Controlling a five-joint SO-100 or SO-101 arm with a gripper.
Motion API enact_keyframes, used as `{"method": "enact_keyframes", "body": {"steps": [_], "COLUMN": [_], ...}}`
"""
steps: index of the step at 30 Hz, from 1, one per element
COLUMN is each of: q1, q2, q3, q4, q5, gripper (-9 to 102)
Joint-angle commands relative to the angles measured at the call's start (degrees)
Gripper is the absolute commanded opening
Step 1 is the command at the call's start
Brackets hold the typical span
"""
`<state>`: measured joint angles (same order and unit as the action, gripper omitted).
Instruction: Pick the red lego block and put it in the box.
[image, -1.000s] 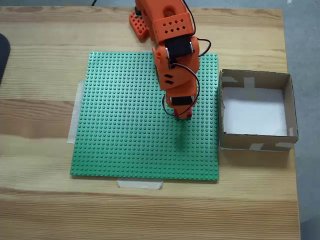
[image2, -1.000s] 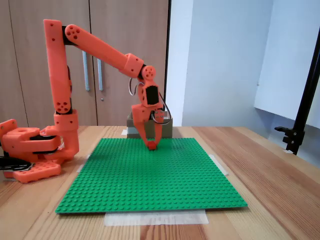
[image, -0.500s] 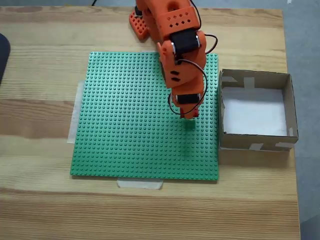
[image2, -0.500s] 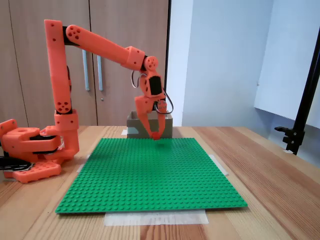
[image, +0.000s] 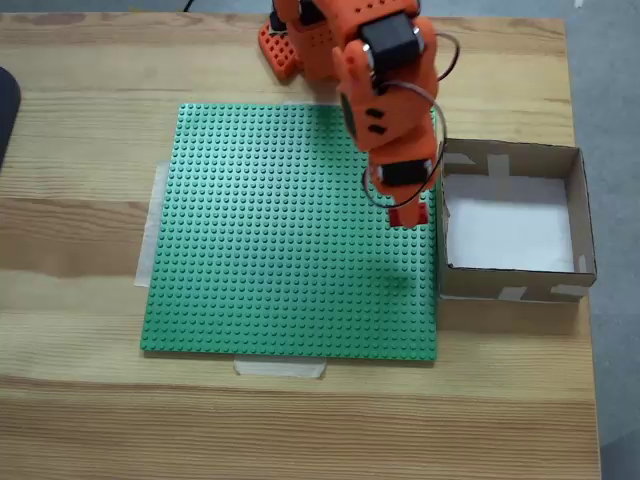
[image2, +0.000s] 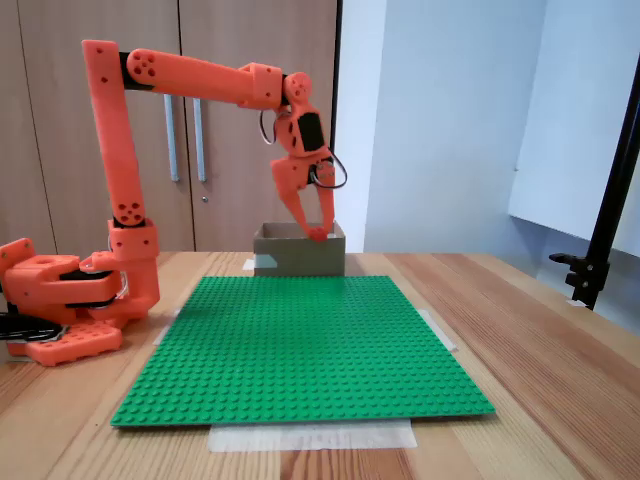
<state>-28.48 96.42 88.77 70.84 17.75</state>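
The red lego block (image: 408, 216) (image2: 318, 235) hangs in the air, pinched between the fingertips of my orange gripper (image: 409, 213) (image2: 318, 233), which is shut on it. In the fixed view from above it hovers over the right edge of the green baseplate (image: 270, 240), just left of the box's (image: 577, 215) left wall. In the fixed view from the table's end the block sits level with the top rim of the brown cardboard box (image2: 290, 258), in front of it. The box's white floor is bare.
The arm's orange base (image2: 60, 300) stands on the wooden table (image: 80, 420) at the baseplate's far side in the view from above. Pale tape strips (image: 280, 368) hold the baseplate down. A black stand (image2: 600, 240) rises at the right of the view from the table's end.
The arm has lifted the red block off the baseplate and swung it up and toward the box, from the right part of the plate to the plate's edge beside the box wall.
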Motion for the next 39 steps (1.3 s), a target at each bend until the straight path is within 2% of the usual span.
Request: {"method": "enact_keyframes", "body": {"steps": [1, 13, 25, 39], "q1": [-1.05, -8.35, -15.82, -19.07], "q2": [2.81, 2.81, 2.02, -1.49], "q3": [-5.62, -14.41, -14.41, -13.97], "q4": [1.85, 5.98, 4.57, 2.29], "q5": [0.53, 0.44, 0.35, -0.53], "gripper": [6, 6, 5, 5]}}
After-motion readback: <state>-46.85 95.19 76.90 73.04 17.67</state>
